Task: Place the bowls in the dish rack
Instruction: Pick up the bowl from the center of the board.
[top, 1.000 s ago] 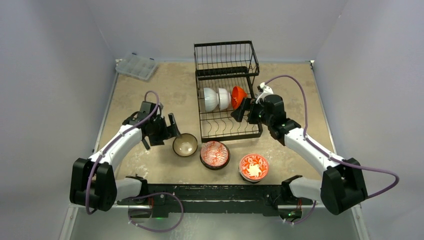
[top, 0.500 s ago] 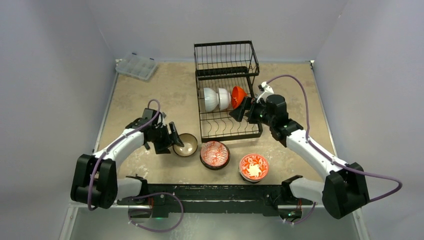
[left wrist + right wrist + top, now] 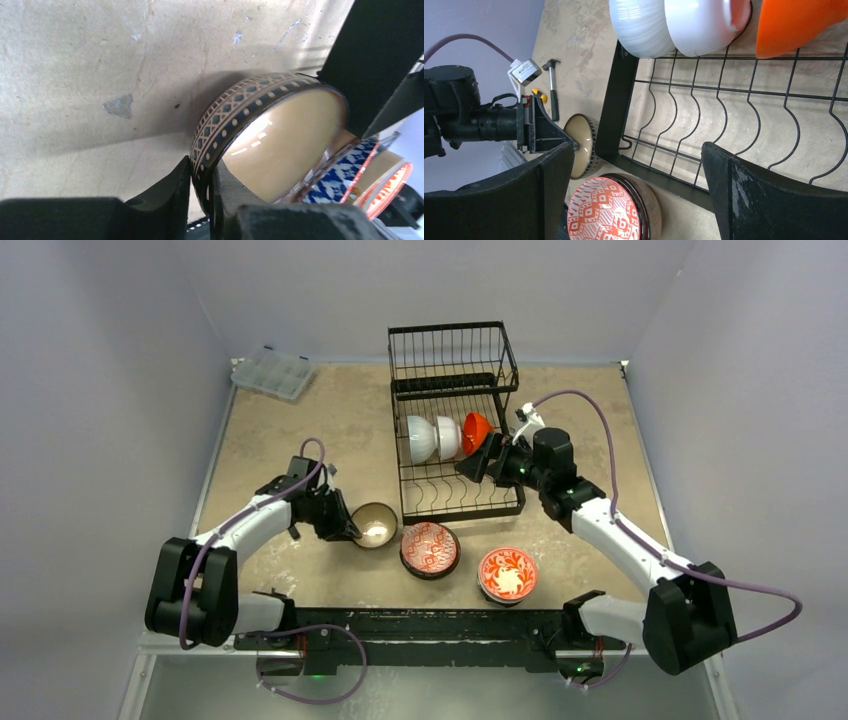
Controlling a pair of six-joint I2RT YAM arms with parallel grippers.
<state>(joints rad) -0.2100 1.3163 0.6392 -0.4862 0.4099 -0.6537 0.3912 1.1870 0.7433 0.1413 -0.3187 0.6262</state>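
A tan-lined bowl (image 3: pixel 376 525) (image 3: pixel 285 135) with a dark blue patterned outside sits on the table, left of the dish rack's front corner. My left gripper (image 3: pixel 351 529) (image 3: pixel 202 192) is shut on its left rim, one finger inside and one outside. The black wire dish rack (image 3: pixel 460 512) (image 3: pixel 616 105) holds two white bowls (image 3: pixel 422 438) (image 3: pixel 644 25) and an orange bowl (image 3: pixel 476 430) (image 3: pixel 799 22) on edge. My right gripper (image 3: pixel 480 462) (image 3: pixel 639 150) hangs open over the rack's front slots, holding nothing. A red geometric bowl (image 3: pixel 430 548) (image 3: pixel 604 210) and a red floral bowl (image 3: pixel 508 573) stand near the table's front.
A clear plastic compartment box (image 3: pixel 273 372) lies at the back left corner. The rack's raised basket tier (image 3: pixel 452 355) stands at the back. Grey walls close in the table on three sides.
My left gripper slid right to the tan-lined bowl and closed on its rim. The right arm has barely moved and stays open.
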